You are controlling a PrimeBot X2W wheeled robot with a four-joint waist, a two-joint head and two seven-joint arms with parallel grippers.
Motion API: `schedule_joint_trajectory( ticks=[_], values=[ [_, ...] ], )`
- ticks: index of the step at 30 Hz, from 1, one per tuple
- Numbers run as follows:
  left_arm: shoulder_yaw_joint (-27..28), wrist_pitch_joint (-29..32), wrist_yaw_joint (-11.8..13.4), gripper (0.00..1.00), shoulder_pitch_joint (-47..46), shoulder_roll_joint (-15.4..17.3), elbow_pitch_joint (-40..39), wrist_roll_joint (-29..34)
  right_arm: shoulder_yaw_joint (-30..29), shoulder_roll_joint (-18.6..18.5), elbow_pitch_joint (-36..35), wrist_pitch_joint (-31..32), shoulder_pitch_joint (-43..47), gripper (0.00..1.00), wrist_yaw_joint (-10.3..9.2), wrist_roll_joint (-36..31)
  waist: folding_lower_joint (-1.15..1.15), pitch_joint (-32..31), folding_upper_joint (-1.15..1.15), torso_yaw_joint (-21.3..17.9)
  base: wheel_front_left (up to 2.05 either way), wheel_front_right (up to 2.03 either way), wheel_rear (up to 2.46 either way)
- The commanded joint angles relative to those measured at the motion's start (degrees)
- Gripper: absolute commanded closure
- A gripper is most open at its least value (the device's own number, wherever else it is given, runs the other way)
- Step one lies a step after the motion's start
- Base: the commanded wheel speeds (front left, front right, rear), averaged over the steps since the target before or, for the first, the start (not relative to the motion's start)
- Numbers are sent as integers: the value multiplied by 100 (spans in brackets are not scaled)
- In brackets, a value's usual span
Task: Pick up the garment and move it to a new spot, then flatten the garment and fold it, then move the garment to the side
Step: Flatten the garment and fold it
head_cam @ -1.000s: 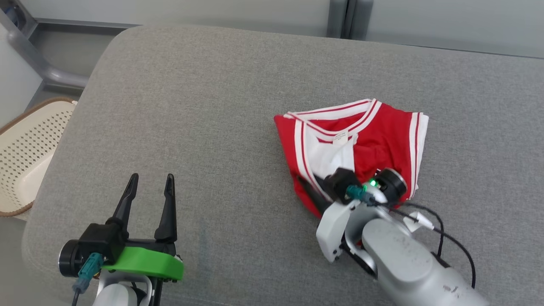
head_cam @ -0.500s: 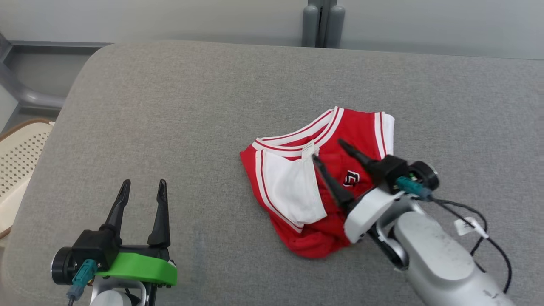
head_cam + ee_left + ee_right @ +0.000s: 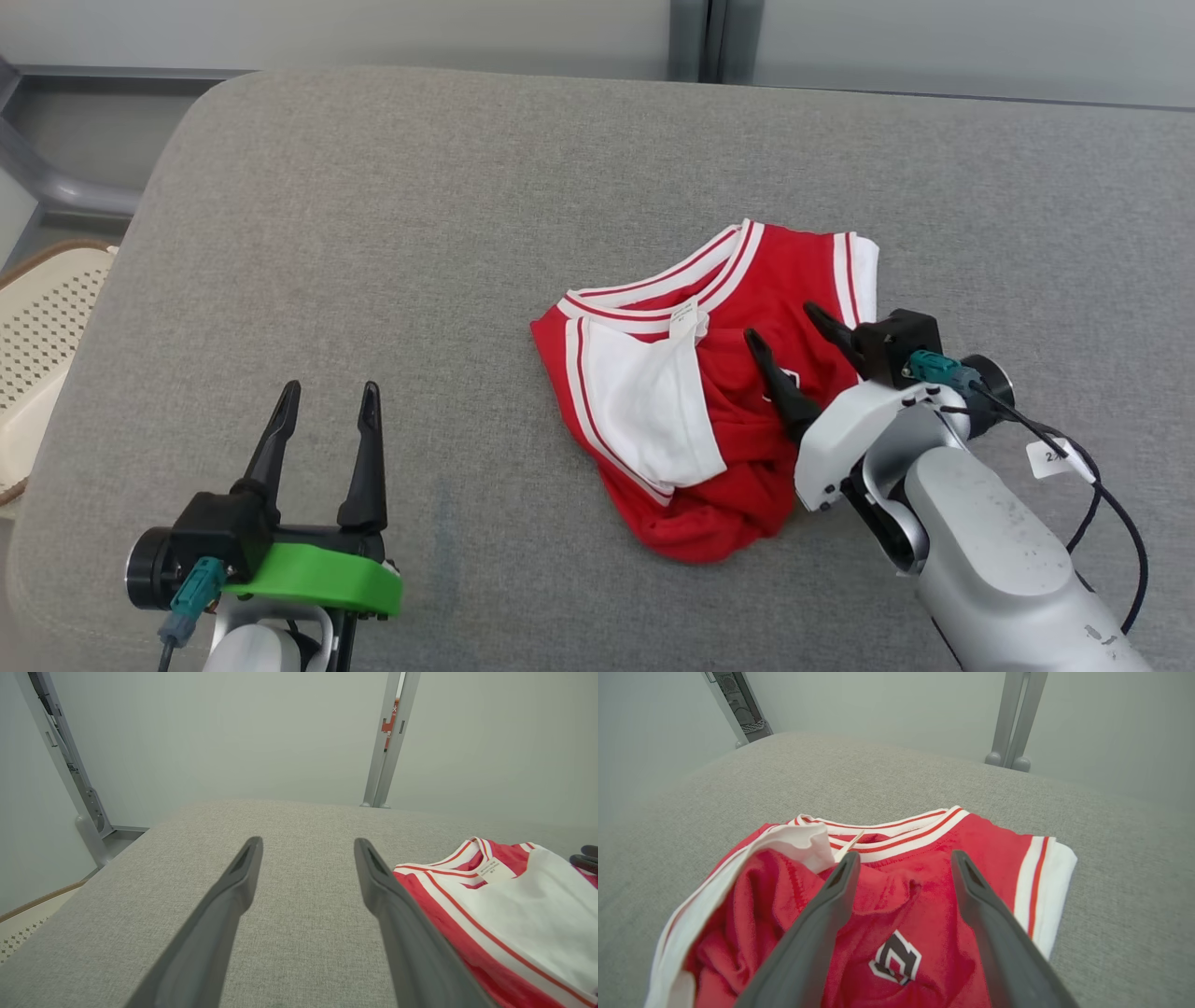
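The garment [image 3: 709,392] is a red jersey with white and red striped trim, lying crumpled on the grey padded table [image 3: 467,233], a white panel turned up on its left half. My right gripper [image 3: 789,327] hovers just above its right half, open, with nothing between the fingers. In the right wrist view the garment [image 3: 896,914] shows a dark logo between the spread fingers of my right gripper [image 3: 903,856]. My left gripper [image 3: 327,397] stands open over bare table at the lower left, well apart from the cloth. The left wrist view has my left gripper [image 3: 308,844] open, the garment [image 3: 514,905] at right.
A cream perforated basket [image 3: 42,345] stands off the table's left edge. A grey wall with a vertical metal post [image 3: 705,37] runs behind the far edge. A pipe frame [image 3: 56,187] sits at the far left. Bare grey padding lies left of and beyond the garment.
My right gripper let go of the garment, opened and drew back above it. The jersey settled in a crumpled heap. The head camera shifted. My left gripper stayed put.
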Motion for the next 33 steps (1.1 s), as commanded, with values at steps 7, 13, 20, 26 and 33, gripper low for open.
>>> schedule_joint_trajectory(
  ticks=[7, 13, 20, 26, 33],
  values=[
    [27, -16, -30, 0, -103, -25, 49, -60, 164, 201, 449, 142, 153, 100, -8, 474, 0, 87, 0, 171, 0, 0, 0],
    [103, -16, -27, 0, 28, -33, 70, -36, 157, 62, 429, -274, 67, 100, -9, 569, 0, -86, 0, -23, 0, 0, 0],
    [151, -16, -32, 0, 188, -39, 81, 18, -453, -353, 67, -604, 501, 100, -9, 586, 0, -378, 0, -368, 0, 0, 0],
    [157, -15, -30, 0, 299, -44, 36, 21, -1445, -582, -616, -526, 1446, 100, -8, 833, 0, -457, 0, -593, 0, 0, 0],
    [151, -10, -33, 0, 295, -46, 26, 50, -2530, -281, -1336, -292, 2604, 100, -8, 838, 0, -441, 0, -740, 0, 0, 0]
  ],
)
